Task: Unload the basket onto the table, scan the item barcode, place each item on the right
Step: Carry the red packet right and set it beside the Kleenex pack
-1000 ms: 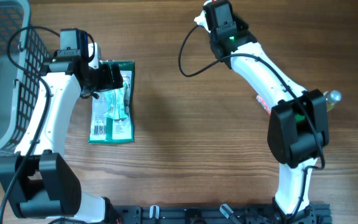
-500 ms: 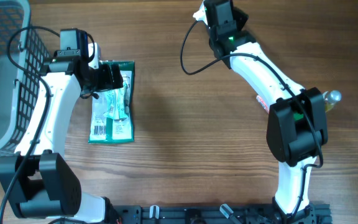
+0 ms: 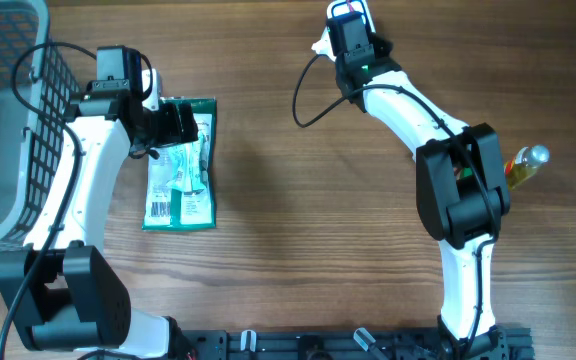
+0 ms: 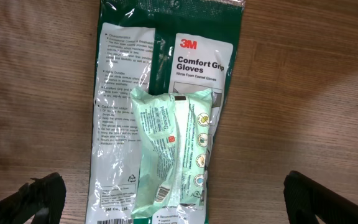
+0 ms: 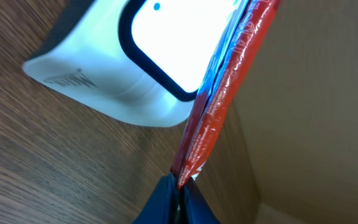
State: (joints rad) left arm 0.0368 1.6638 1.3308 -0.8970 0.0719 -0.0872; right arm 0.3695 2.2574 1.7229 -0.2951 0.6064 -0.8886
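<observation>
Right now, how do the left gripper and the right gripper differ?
The left gripper is wide open; the right gripper is shut. The left gripper holds nothing, its fingers either side of the green gloves packet lying flat on the table; the right gripper pinches a red packet edge-on beside the white scanner. Both face a packaged item.

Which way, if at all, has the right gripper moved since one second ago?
Yes. In the overhead view the right gripper has moved slightly toward the bottom edge, closer to the fixed yellow bottle.
</observation>
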